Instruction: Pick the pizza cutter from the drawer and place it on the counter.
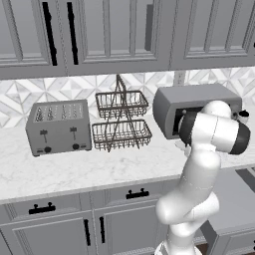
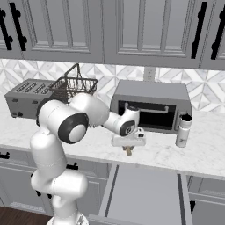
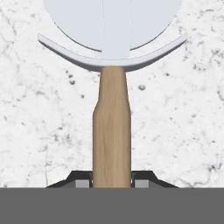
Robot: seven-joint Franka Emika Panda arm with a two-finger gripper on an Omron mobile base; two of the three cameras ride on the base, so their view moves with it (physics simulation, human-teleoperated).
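Pizza cutter [image 3: 112, 127] seemingly between fingertips [image 3: 81, 181]

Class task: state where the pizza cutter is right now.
The pizza cutter is held in the gripper above the counter, in front of the toaster oven and beyond the open drawer.

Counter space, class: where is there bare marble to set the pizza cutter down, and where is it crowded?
Bare counter lies along the front edge, before the toaster oven and under the gripper holding the pizza cutter. Another open strip runs in front of the toaster and wire basket rack. The back is crowded, and the shaker stands beside the oven.
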